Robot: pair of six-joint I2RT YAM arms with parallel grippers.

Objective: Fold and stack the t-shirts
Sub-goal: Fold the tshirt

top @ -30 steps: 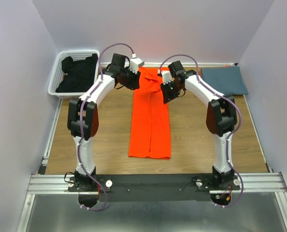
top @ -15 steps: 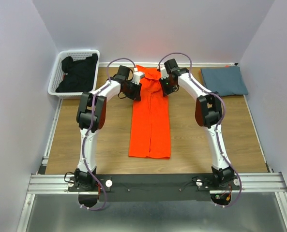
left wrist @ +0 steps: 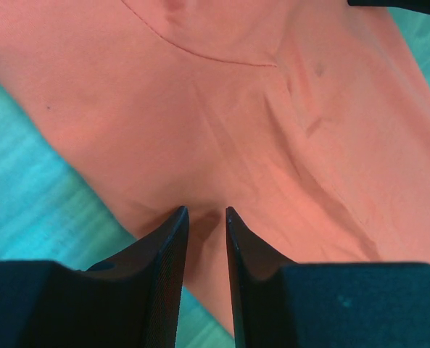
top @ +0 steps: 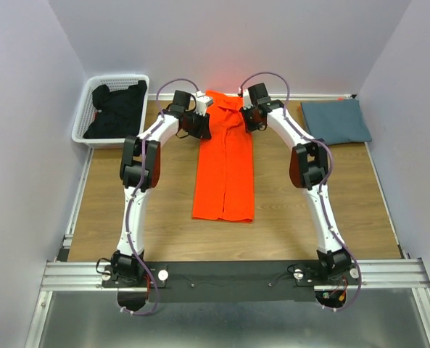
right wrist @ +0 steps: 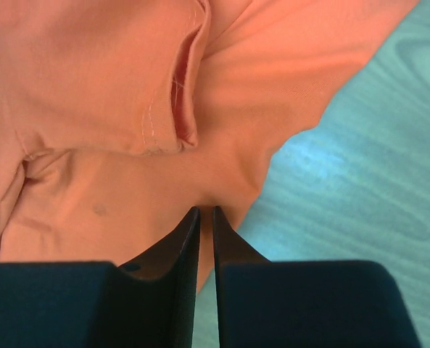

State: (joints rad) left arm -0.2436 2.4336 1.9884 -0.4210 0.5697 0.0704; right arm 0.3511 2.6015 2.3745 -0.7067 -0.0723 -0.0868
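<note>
**A:** Where's the orange tee (top: 224, 174)?

**B:** Mid-table (top: 149, 217), folded into a long narrow strip that runs from the far edge toward the near one. The collar end lies at the far edge. The grey tee (top: 336, 121) sits folded in the far right corner, well apart from it.

**A:** How will it handle?

**B:** It looks light, soft and limp. It won't hold a shape, and I'd expect it to sag and crease wherever it isn't supported. A strip this wide is best taken at both corners of one end, so it lifts level rather than twisting.

**A:** And the arms?

**B:** They are placed that way. The left pincer (left wrist: 207, 217) is at the far left corner, its jaws narrow with a ridge of orange cloth between them. The right pincer (right wrist: 206, 214) is at the far right corner, its jaws almost together on the cloth's edge just below a stitched fold. Only the right looks to me like a real grip.

**A:** What has changed in the last second?

**B:** The right arm has reached further toward the far edge. The near hem has slid away from the near edge, so the strip has been dragged back. The basket (top: 120, 77) of dark clothes in the far left corner hasn't moved.
</note>
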